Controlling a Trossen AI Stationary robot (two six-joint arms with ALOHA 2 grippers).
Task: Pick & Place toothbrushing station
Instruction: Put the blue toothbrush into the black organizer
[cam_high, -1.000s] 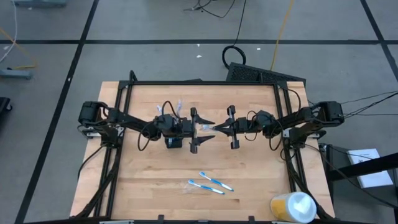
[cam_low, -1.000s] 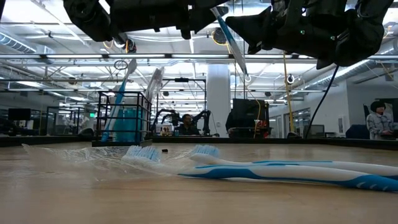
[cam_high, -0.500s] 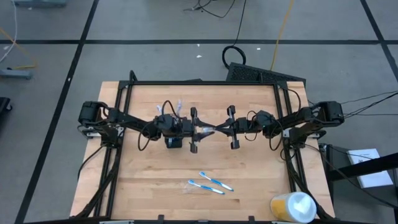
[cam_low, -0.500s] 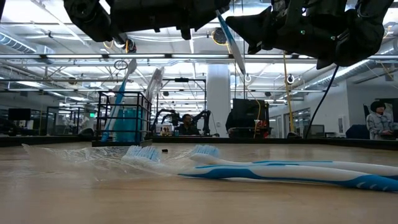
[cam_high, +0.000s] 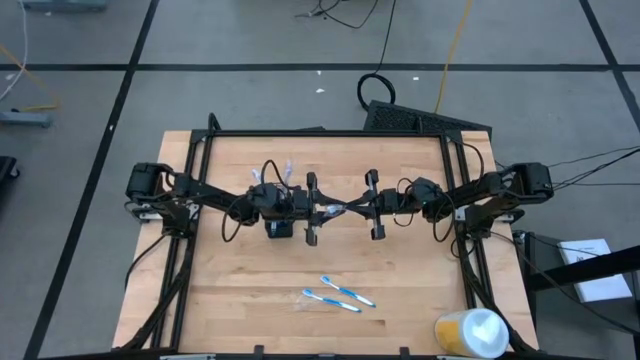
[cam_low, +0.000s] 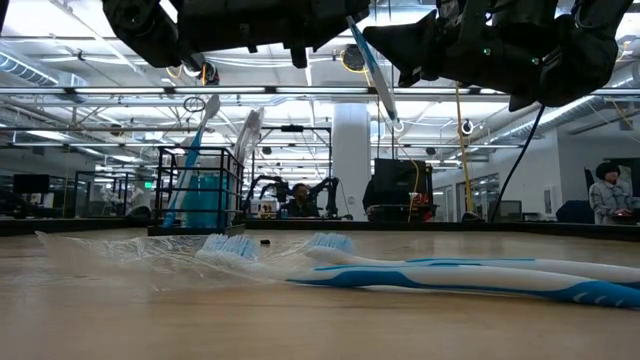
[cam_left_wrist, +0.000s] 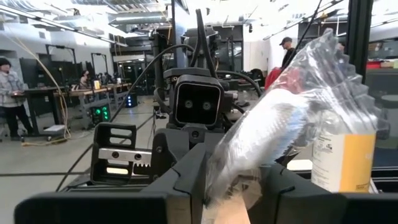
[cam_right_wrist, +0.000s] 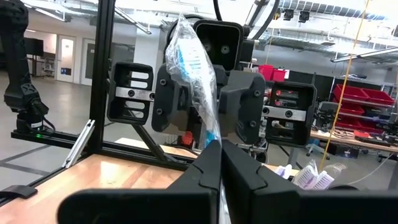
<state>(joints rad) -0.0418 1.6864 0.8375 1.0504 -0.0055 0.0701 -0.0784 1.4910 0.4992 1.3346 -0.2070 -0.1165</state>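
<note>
A toothbrush in a clear plastic wrapper (cam_high: 335, 208) hangs tilted above the table's middle, between my two grippers. My left gripper (cam_high: 322, 209) is closing on it from the left and my right gripper (cam_high: 350, 208) is shut on it from the right. In the low view the wrapped toothbrush (cam_low: 372, 65) slants down below the grippers. The black mesh holder (cam_high: 280, 229) stands on the table just near of my left gripper, with toothbrushes upright in the holder (cam_low: 200, 190). Two bare blue-and-white toothbrushes (cam_high: 340, 293) lie flat toward the near edge. My left gripper is closing its two fingers around the wrapped toothbrush, on the crinkled clear wrapper (cam_left_wrist: 230, 180). It comes in level from the table's left. The package is lifted clear of the table. My right gripper pinches the package's other end (cam_right_wrist: 211, 146) between its shut fingers, level from the table's right. The wrapper rises past the fingers toward my left gripper (cam_right_wrist: 202, 102). The package is tilted and clear of the table.
A yellow-and-white round container (cam_high: 470, 333) stands at the near right corner. A loose clear wrapper (cam_low: 120, 255) lies beside the two bare toothbrushes (cam_low: 450, 275). A black frame (cam_high: 320, 133) runs along the table's edges. People are in the room beyond the table.
My left gripper has partly closed around the wrapped toothbrush held by my right gripper and is still closing. Both arms have stayed in place, and the package has kept its tilt above the table.
</note>
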